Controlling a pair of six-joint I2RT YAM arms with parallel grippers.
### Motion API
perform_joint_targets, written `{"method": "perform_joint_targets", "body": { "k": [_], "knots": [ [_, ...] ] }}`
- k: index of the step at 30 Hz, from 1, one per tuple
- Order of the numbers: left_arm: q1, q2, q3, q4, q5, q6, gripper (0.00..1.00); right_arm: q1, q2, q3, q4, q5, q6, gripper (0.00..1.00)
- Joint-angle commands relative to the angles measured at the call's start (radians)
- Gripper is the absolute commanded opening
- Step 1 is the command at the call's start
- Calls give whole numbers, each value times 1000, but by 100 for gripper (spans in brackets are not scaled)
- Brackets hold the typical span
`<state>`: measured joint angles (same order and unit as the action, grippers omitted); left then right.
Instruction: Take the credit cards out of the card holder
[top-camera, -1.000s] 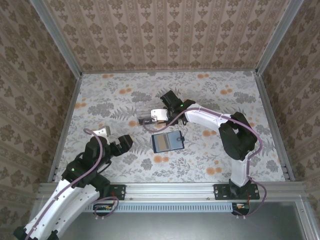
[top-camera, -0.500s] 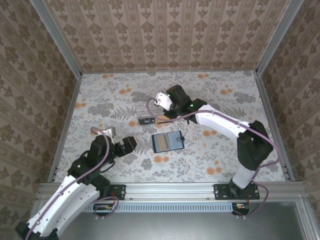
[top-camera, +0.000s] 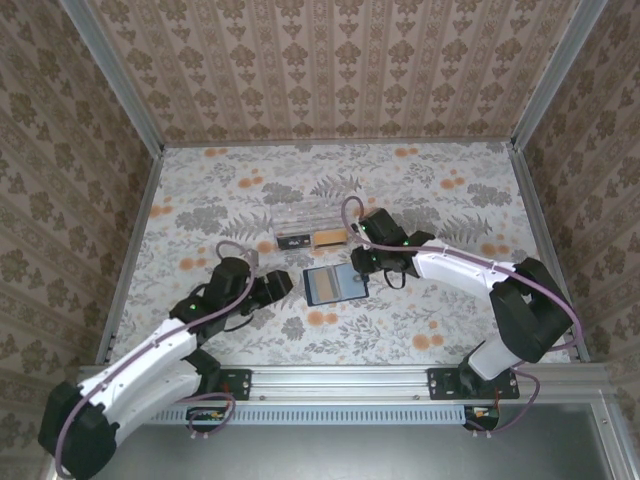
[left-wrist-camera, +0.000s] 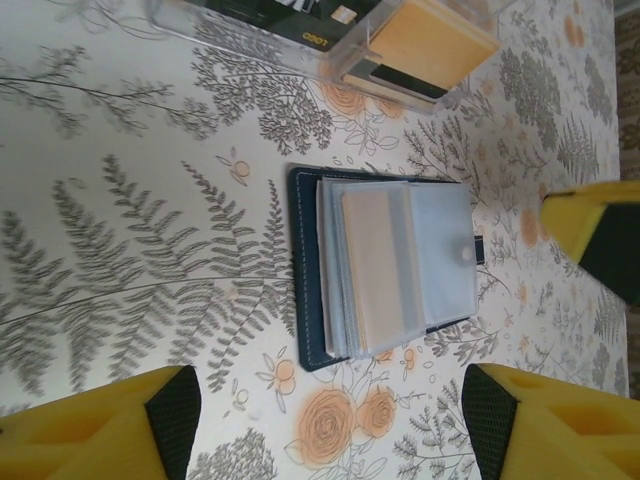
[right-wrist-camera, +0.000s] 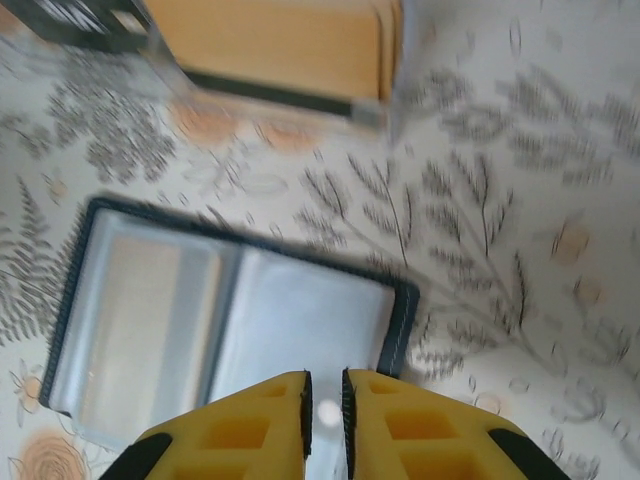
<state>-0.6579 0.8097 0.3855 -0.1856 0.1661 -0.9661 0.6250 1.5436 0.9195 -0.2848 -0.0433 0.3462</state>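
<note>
Navy card holder lies open mid table, tan credit card inside; left gripper spread wide, right gripper fingers nearly pressed together over its tab.

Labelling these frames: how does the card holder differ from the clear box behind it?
The card holder is dark navy and opaque; the clear box is see-through. The card holder lies open flat, a tan card under its pale sleeve; the clear box has raised walls, an orange card inside. Both are rectangular and hold cards.
</note>
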Motion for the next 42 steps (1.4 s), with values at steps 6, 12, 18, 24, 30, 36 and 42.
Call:
{"method": "perform_joint_targets", "body": {
  "k": [6, 12, 18, 24, 30, 36, 42],
  "knots": [
    [-76, 252, 62, 224, 10, -25, 64, -11, 20, -101, 116, -55, 130, 20],
    [-111, 405, 114, 306, 20, -33, 61, -11, 58, -137, 142, -44, 144, 20],
    [-141, 525, 151, 371, 27, -36, 57, -10, 71, -171, 181, -72, 164, 20],
    [-154, 621, 175, 391, 27, -35, 56, -8, 84, -201, 219, -94, 193, 20],
    [-157, 658, 177, 401, 29, -42, 56, -6, 81, -205, 221, -92, 198, 20],
    [-158, 661, 174, 415, 35, -45, 56, -4, 91, -200, 219, -96, 202, 20],
    [-164, 631, 181, 379, 11, -34, 55, -2, 96, -199, 218, -96, 205, 20]
  ]
}}
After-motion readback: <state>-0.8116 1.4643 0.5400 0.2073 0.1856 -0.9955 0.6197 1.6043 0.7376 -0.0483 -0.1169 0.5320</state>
